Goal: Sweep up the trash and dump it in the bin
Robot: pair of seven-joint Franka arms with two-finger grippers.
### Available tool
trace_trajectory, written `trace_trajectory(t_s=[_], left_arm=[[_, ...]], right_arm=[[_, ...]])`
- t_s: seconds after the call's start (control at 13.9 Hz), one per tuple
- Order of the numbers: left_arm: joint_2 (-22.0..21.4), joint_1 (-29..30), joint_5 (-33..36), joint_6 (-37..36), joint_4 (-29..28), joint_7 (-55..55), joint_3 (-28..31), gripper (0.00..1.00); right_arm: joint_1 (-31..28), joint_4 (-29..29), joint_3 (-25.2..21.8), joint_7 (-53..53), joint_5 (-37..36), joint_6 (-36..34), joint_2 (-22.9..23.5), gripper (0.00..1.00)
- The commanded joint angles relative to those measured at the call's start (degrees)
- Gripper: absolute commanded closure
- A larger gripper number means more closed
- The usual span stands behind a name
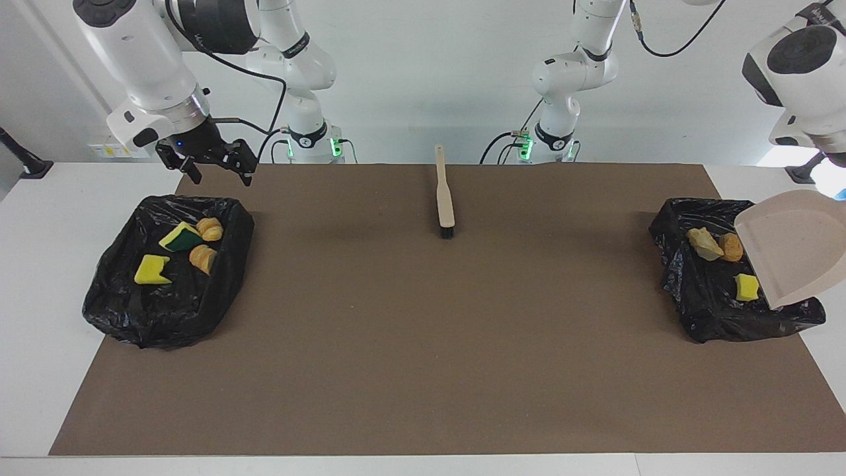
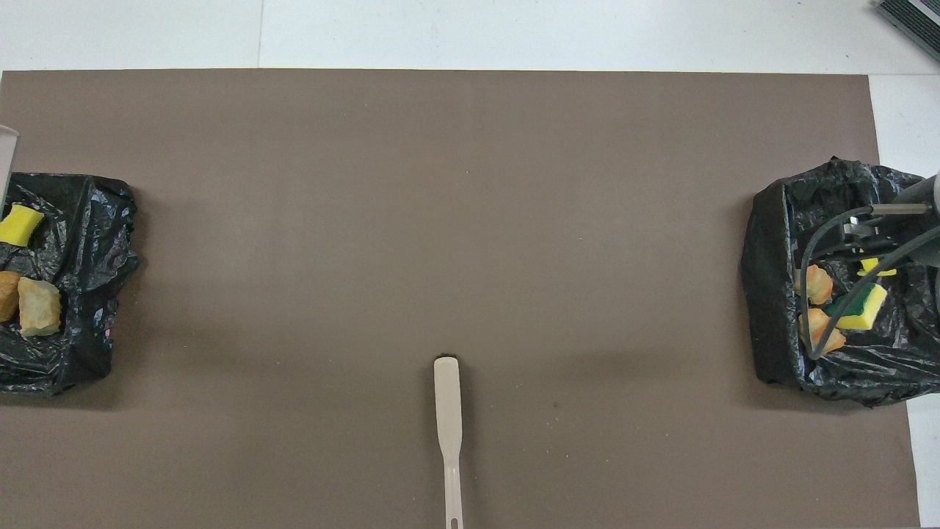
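Observation:
The beige dustpan point(image 1: 790, 248) hangs tilted over the black-bagged bin point(image 1: 714, 317) at the left arm's end. My left gripper is shut on it, cut off by the view's edge. In that bin lie a yellow sponge piece point(image 1: 747, 287), a yellowish chunk point(image 1: 704, 243) and an orange chunk point(image 1: 731, 246). The bin point(image 1: 145, 317) at the right arm's end holds a yellow sponge piece point(image 1: 152, 270), a yellow-green one point(image 1: 180, 237) and two orange chunks point(image 1: 211, 229). My right gripper point(image 1: 220, 173) hangs open and empty above this bin.
The beige hand brush point(image 1: 445, 198) lies on the brown mat point(image 1: 423, 344) near the robots' edge, midway between the arms, its bristles pointing away from them. A strip of white table borders the mat at both ends.

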Motion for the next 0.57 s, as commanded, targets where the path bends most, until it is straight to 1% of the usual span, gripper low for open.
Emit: trace_trajectory(t_s=[0.0,0.22,0.29,0.36,0.43,0.5], left_arm=[[-0.03,0.05,-9.45,-3.06,1.51,0.62,0.40,1.00],[-0.56,0.32,-19.73,-9.98,3.17,-3.22,0.84,1.00],[-0.73,0.93,-22.82,-12.62,3.18,-6.64,0.93,1.00],[-1.34,1.02,-24.42,-14.73,3.18,-10.50,0.84,1.00],[-2.05,0.85,-27.04,-17.19,3.09,-16.46,0.75,1.00],[-2.58,0.85,-30.64,-19.39,2.74,-22.78,0.49,1.00]], right_arm=[[-0.56,0.47,0.54,1.17,-0.03,0.06,0.24,0.00],[-1.17,0.91,0.54,0.73,-0.03,0.24,0.59,0.00],[-0.66,1.00,0.54,0.64,-0.46,0.24,0.59,0.00],[-0.48,1.09,0.36,0.64,-0.47,0.24,0.41,0.00],[-0.30,1.09,0.19,0.64,-0.47,0.24,0.24,0.00],[1.35,1.18,-1.03,0.64,-0.47,0.24,0.24,0.00]])
